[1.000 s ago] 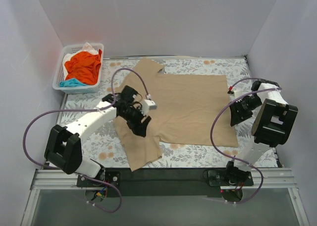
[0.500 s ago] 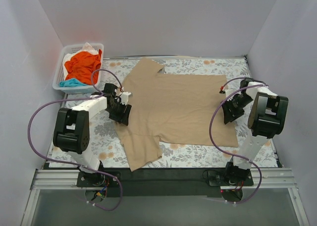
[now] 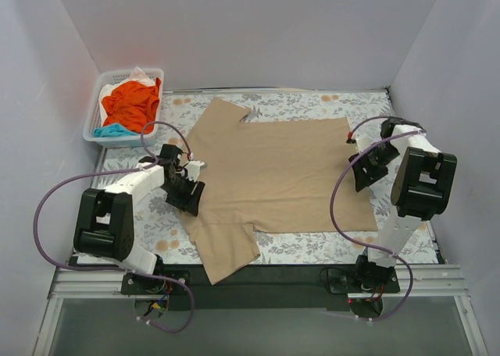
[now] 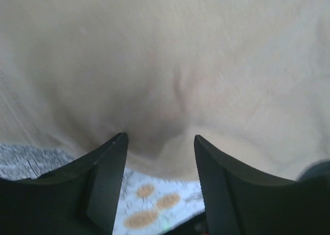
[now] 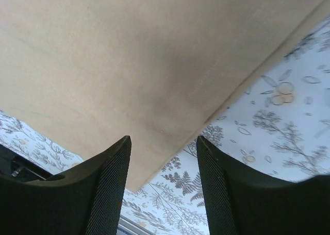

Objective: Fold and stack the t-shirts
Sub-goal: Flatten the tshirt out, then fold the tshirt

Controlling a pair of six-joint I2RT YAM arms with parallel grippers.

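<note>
While I've got the 2 arms low over the floral-covered table (image 3: 312,245), the tan t-shirt (image 3: 273,169) lies spread flat across the middle of it. My left hand (image 4: 160,138) sits at the shirt's left edge with its fingers spread; a bump of cloth rises between them, but it's not pinched as far as I can see. The right hand (image 5: 163,139) is at the shirt's right edge, spread wide too, over the hem. The orange t-shirt (image 3: 133,105) is heaped in the white basket (image 3: 92,115) at the far-left corner, with a teal piece (image 3: 112,129) and a white piece (image 3: 141,75) beside it.
</note>
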